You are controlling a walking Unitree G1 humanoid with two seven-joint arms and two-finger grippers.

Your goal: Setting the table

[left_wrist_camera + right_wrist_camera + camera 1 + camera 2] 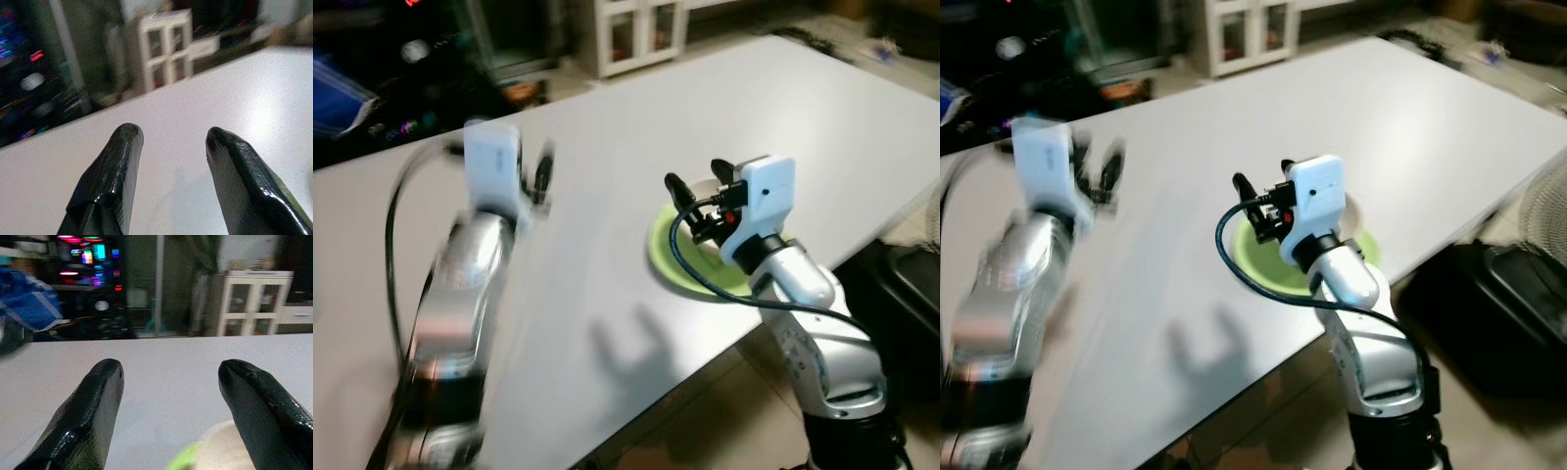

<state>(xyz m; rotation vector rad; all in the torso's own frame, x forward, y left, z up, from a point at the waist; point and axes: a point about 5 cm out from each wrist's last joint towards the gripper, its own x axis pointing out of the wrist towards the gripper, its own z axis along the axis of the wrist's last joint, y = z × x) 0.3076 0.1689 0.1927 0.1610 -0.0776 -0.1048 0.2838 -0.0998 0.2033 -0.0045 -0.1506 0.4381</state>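
A lime-green plate [677, 264] with a pale bowl-like piece on it lies on the white table [607, 127] near its front edge. My right gripper [697, 180] hovers just above the plate, open, nothing between its fingers [93, 401]. The plate's green rim [183, 461] peeks in below those fingers in the right wrist view. My left gripper [544, 168] is raised over the table's left part, blurred by motion, open and empty, its fingers [112, 171] pointing across the bare tabletop.
A white cabinet [636, 29] with glass doors stands beyond the table's far edge. Dark clutter with coloured lights fills the back left. A black object [901, 284] sits on the floor right of the table. A fan grille [1547, 211] shows at the right edge.
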